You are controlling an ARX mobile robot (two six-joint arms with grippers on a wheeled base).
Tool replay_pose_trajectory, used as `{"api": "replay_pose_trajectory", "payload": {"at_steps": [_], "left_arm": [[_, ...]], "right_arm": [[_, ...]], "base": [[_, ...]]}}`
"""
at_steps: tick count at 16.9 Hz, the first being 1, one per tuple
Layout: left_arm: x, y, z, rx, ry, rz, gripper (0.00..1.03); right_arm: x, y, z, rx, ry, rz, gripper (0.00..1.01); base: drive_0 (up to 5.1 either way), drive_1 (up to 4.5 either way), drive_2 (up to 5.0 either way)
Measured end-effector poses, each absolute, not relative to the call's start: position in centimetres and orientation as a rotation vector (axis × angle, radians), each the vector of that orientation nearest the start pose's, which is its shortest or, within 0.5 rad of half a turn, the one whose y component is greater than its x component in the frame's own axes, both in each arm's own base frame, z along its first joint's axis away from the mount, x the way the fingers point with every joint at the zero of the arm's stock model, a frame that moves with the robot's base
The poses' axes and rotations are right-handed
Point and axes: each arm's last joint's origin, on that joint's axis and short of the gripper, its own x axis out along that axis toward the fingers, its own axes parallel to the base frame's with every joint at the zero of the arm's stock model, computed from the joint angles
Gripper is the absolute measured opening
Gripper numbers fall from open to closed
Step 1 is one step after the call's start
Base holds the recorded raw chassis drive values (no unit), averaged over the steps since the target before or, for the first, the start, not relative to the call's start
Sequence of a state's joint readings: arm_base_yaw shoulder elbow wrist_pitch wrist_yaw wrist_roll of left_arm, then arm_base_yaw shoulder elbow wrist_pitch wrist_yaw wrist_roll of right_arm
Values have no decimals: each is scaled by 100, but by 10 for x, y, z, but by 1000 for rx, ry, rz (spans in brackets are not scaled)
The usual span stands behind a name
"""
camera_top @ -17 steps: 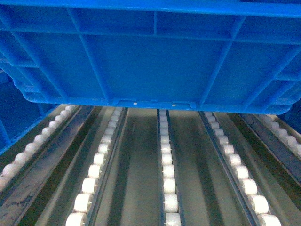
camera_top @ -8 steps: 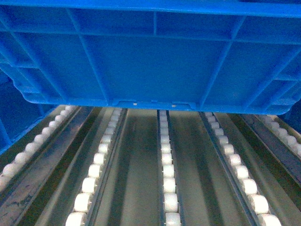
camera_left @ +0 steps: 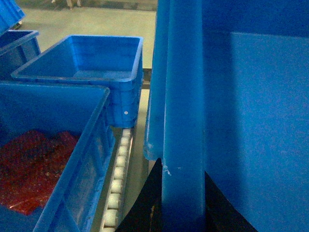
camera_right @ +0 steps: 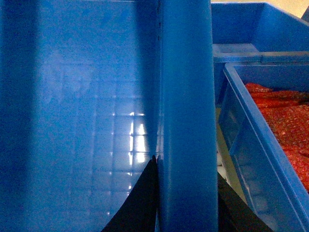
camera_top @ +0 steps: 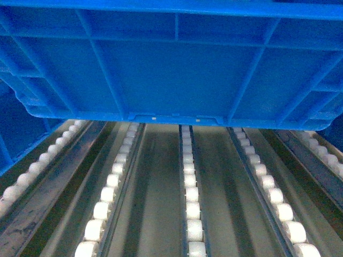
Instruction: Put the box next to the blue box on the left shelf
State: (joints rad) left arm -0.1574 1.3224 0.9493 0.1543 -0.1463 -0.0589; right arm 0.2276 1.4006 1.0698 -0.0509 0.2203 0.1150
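The box [camera_top: 177, 69], a wide blue ribbed crate, fills the top half of the head view, over the far end of the left shelf [camera_top: 150, 214] with its white roller tracks. I cannot tell whether its bottom touches the rollers. My left gripper [camera_left: 181, 169] is shut on the box's left rim [camera_left: 181, 96], one dark finger on each side. My right gripper [camera_right: 186, 166] is shut on the box's right rim [camera_right: 186, 72] in the same way. A smaller blue box with red contents [camera_left: 72, 159] stands just left of the held box.
Beyond that smaller box stands an empty blue crate [camera_left: 87, 67], with a roller track [camera_left: 118, 179] showing in the gap. Another blue crate with red contents [camera_right: 270, 125] sits close to the right of the held box, and a further crate [camera_right: 251, 34] behind it.
The box's lower edge has sunk very slightly in the head view. Both grippers keep their hold.
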Motion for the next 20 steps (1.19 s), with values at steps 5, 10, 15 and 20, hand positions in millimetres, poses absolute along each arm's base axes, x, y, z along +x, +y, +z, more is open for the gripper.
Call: {"api": "replay_pose_trajectory", "payload": {"at_steps": [5,10,15,20], "left_arm": [[296,-43,305,-26,216,-5,8],[296,-43,305,-26,216,-5,8],[296,-43,305,-26,216,-5,8],[296,-43,305,-26,216,-5,8]], "right_arm": [[309,65,305,29,372,-14,20],[309,65,305,29,372,-15,20],[309,65,305,29,372,-14,20],[309,65,305,29,372,-14,20]], "base": [[0,0,0],[0,0,0],[0,0,0],[0,0,0]]}}
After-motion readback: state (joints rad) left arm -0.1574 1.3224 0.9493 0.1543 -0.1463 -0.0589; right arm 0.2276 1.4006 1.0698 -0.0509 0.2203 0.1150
